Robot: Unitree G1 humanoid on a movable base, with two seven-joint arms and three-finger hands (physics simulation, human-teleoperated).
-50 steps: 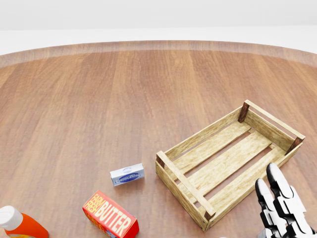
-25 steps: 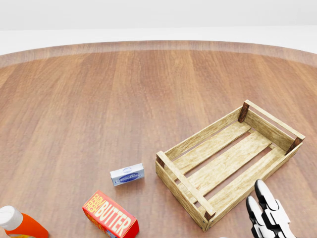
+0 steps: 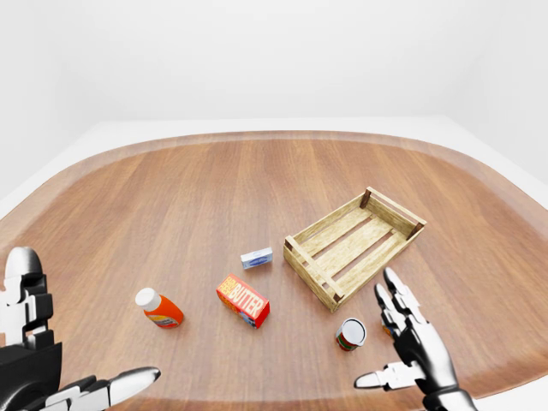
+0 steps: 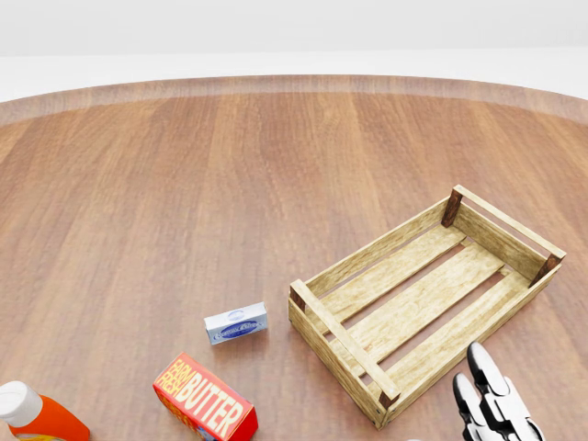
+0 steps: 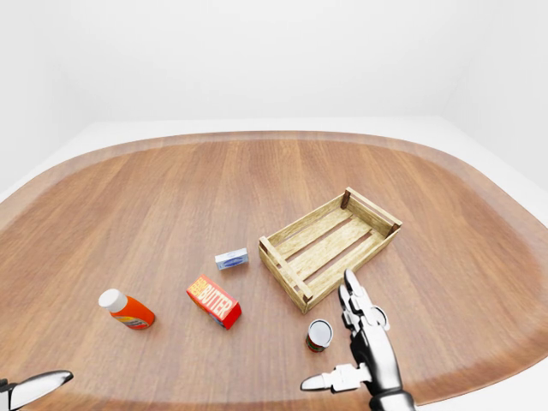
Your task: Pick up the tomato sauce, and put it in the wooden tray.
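Wooden table (image 3: 214,188), tomato sauce can (image 3: 349,334) lain beside wooden tray (image 3: 354,246), right hand (image 3: 409,342) spread open, empty, left hand (image 3: 51,377) open too.

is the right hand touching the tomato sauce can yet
Apart. In the left-eye view, bare wood shows between the open right hand and the tomato sauce can, which stands alone below the wooden tray.

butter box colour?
Red with yellow-orange and white lettering, butter box; clearest in the head view.
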